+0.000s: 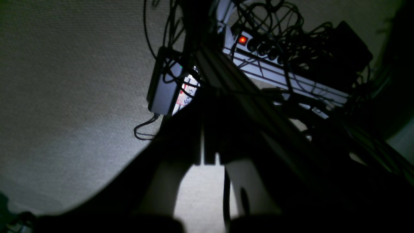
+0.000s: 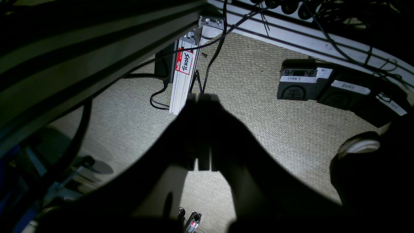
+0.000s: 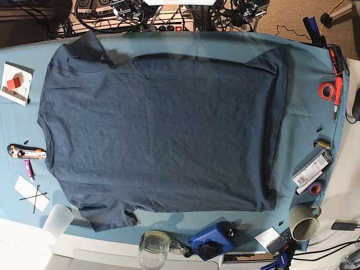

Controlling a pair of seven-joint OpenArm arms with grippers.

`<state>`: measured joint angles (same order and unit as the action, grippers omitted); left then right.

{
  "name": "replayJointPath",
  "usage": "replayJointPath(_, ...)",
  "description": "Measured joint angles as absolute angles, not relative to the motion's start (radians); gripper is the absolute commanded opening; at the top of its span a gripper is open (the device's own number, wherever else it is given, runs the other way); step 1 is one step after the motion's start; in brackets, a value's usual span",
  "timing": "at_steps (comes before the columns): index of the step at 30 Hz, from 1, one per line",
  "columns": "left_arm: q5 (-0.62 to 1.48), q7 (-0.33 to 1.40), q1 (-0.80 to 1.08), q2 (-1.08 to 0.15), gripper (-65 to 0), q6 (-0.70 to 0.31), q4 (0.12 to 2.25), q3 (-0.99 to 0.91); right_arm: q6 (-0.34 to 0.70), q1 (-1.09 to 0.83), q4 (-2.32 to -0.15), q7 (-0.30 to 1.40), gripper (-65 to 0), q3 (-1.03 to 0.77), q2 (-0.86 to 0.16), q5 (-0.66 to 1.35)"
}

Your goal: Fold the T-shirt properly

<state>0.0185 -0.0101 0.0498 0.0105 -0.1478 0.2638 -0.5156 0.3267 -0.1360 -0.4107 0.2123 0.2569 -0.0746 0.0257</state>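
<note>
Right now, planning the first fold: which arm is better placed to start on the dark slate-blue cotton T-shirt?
Right, marginally. The T-shirt lies flat with both sleeves toward base view's left, the right arm's side. Neither arm is over the teal-covered table; both wrist cameras look at beige carpet.

Left gripper (image 1: 207,161): silhouette only in the left wrist view; finger detail lost in darkness, base cut by the lower edge
Right gripper (image 2: 202,166): dark outline in the right wrist view; jaw state unreadable
T-shirt (image 3: 160,132): collar discernible at the left edge in the base view; absent from both wrist views
Power strip (image 1: 258,48): half buried under black cables
Foot pedals (image 2: 304,84): handwritten labels too small to read
Glass jar (image 3: 153,249): cut off by the base view's bottom edge
</note>
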Motion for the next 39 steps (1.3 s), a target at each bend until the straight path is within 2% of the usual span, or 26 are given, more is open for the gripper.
replayJointPath(39,0.019,-0.017,0.052,0.011,-65.0,-0.15,0.277,-0.516,0.327,-0.136,-0.411,0.212,-65.0,0.257,-0.075,0.026)
